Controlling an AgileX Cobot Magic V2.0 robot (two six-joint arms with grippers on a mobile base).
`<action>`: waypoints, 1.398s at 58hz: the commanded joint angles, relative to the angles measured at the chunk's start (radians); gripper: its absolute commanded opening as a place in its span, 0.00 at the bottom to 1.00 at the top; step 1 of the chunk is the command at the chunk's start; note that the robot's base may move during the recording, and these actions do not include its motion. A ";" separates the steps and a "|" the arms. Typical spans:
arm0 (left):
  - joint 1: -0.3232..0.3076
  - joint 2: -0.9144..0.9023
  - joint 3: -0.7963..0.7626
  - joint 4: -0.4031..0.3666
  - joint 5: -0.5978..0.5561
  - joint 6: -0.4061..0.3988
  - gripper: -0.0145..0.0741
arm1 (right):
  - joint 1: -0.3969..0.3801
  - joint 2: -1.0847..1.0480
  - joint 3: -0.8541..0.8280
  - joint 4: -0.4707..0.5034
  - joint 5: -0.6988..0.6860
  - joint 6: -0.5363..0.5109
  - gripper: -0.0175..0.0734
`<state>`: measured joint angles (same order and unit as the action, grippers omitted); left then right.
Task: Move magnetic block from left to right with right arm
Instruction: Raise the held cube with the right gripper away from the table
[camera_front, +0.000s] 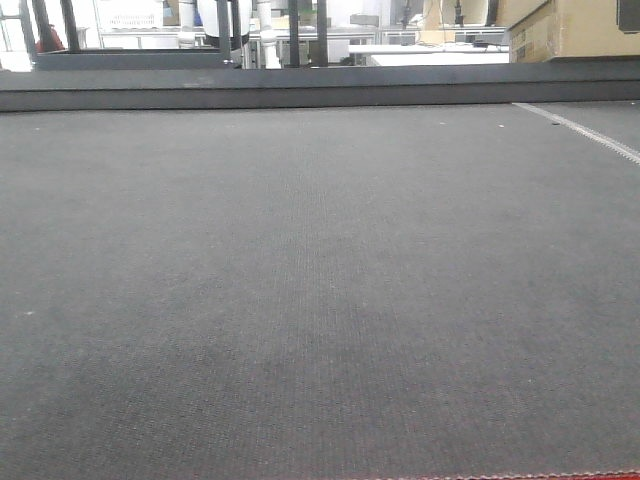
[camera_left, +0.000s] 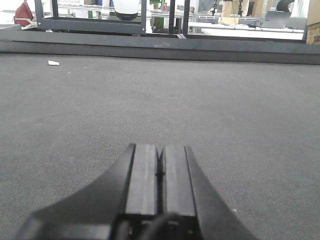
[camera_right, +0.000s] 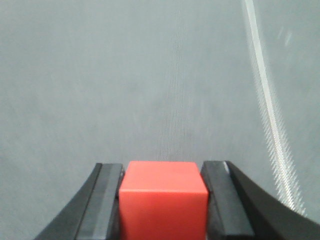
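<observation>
The magnetic block (camera_right: 162, 200) sits at the bottom centre of the right wrist view. It is clamped between the two black fingers (camera_right: 106, 200) of the right end effector (camera_right: 161, 169), with one finger against each side face. Whether it rests on the desk (camera_right: 125, 75) or hangs above it cannot be told.

Ahead of the block the grey felt surface runs bare to the top of the frame. A thin white line (camera_right: 270, 110) slants down the right side, near the right finger but apart from it.

In the left wrist view the left end effector (camera_left: 160, 172) lies low at the bottom centre, its jaws pressed together on nothing. A small white scrap (camera_left: 53, 63) lies on the felt at upper left, well apart from it.

The front view shows only open felt, with neither arm nor block in it. Across the top of the frame a raised dark rim (camera_front: 320, 90) closes the far edge of the desk. A brown cardboard box (camera_front: 575, 30) stands behind it at upper right, and a red strip (camera_front: 500, 476) marks the bottom edge.
</observation>
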<state>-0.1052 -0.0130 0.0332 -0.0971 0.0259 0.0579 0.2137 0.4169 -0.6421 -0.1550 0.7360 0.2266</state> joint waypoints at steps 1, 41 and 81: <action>0.002 -0.014 0.008 -0.005 -0.083 -0.006 0.02 | 0.001 -0.072 -0.028 -0.012 -0.054 -0.011 0.39; 0.002 -0.014 0.008 -0.005 -0.083 -0.006 0.02 | 0.001 -0.209 -0.027 -0.012 -0.036 -0.011 0.39; 0.002 -0.014 0.008 -0.005 -0.083 -0.006 0.02 | 0.001 -0.209 -0.027 -0.012 -0.036 -0.011 0.39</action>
<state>-0.1052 -0.0130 0.0332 -0.0971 0.0259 0.0579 0.2137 0.1946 -0.6421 -0.1533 0.7818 0.2243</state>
